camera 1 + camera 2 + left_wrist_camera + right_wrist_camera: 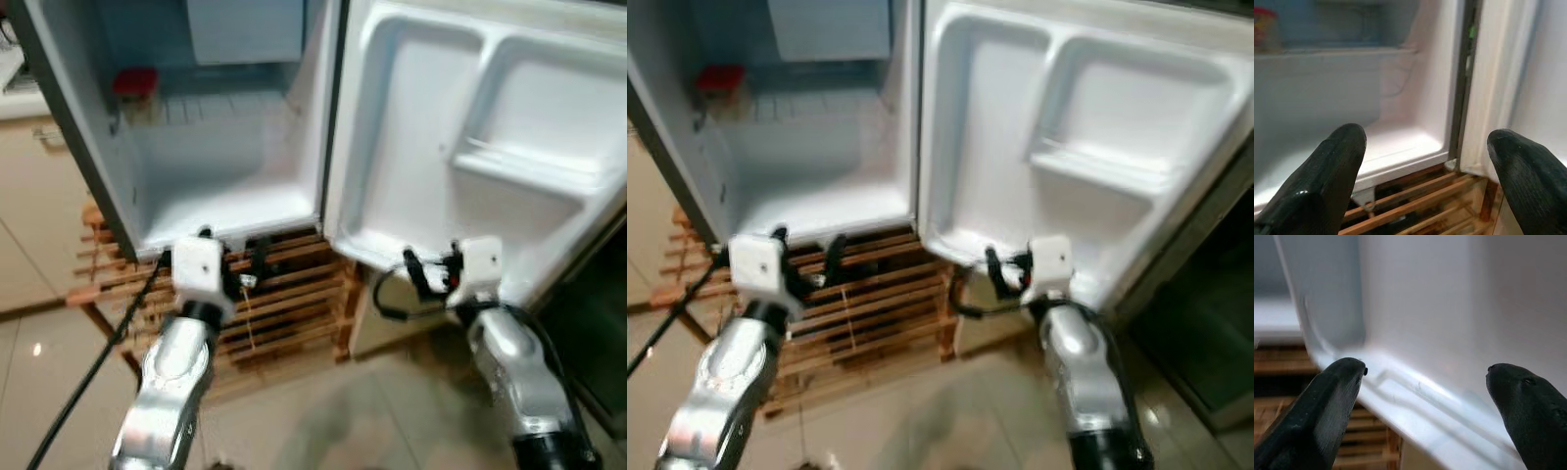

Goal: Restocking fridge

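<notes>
Both arms up in front of the open fridge (225,186). Left gripper (233,262) sits low at the front lip of the cabinet floor, fingers (1327,171) spread wide, nothing between them; wrist view looks straight into the bare lower compartment. Right gripper (429,272) is at the bottom edge of the swung-open door (470,137), fingers (1327,401) also wide apart and holding nothing, white door liner just ahead of them. Fridge stands on a slatted wooden pallet (284,304), tiled floor (323,411) around it. A black cable (98,362) runs down past the left arm. Door shelves are moulded white plastic, one rail across the upper pocket (529,162). Further in, a jar with a red lid (135,90) sits on the wire shelf at the cabinet's left wall, below the freezer box flap (245,29). Cream cupboard (29,215) to the left of the fridge.
</notes>
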Tool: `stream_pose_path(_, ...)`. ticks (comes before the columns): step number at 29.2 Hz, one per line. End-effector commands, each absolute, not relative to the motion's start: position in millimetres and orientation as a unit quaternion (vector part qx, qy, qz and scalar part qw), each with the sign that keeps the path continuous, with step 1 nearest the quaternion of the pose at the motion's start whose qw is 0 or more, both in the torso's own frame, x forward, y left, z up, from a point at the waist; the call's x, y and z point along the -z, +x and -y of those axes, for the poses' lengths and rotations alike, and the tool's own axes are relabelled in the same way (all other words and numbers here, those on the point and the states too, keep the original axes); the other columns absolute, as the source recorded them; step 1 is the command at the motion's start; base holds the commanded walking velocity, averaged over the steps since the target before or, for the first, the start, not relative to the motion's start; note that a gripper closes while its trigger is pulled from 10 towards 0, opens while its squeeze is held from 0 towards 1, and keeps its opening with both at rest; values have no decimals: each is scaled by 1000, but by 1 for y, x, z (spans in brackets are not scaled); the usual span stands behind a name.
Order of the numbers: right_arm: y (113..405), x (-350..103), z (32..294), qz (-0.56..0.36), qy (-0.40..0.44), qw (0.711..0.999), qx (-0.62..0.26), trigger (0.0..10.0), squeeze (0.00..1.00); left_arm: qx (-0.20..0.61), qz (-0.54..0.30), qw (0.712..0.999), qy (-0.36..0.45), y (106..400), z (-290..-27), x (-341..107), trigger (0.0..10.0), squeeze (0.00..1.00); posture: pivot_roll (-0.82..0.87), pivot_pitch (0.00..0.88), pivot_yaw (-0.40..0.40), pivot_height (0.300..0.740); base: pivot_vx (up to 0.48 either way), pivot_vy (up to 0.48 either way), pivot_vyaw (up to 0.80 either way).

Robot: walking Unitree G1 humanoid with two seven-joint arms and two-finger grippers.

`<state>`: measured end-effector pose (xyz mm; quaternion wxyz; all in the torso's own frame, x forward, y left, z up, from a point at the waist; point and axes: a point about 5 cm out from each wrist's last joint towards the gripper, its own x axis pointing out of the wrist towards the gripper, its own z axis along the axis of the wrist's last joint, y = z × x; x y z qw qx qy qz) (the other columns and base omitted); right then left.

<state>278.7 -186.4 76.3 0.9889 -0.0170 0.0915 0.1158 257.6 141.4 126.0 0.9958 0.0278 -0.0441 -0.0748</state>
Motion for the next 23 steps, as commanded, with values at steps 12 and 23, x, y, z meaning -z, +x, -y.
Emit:
stream_pose_path(12, 209, 27, 259, -366, -124, 922, -35, 10000, 0, 67, 46, 995, 55, 267, -144, -126, 10000, 0, -23, 0, -45, 740, -176, -261, 0)
stream_pose_path(23, 271, -46, 311, -202, -283, 910, 226, 10000, 0, 70, 40, 996, 48, 273, -144, -124, 10000, 0, -17, 0, -37, 740, -27, -34, 0)
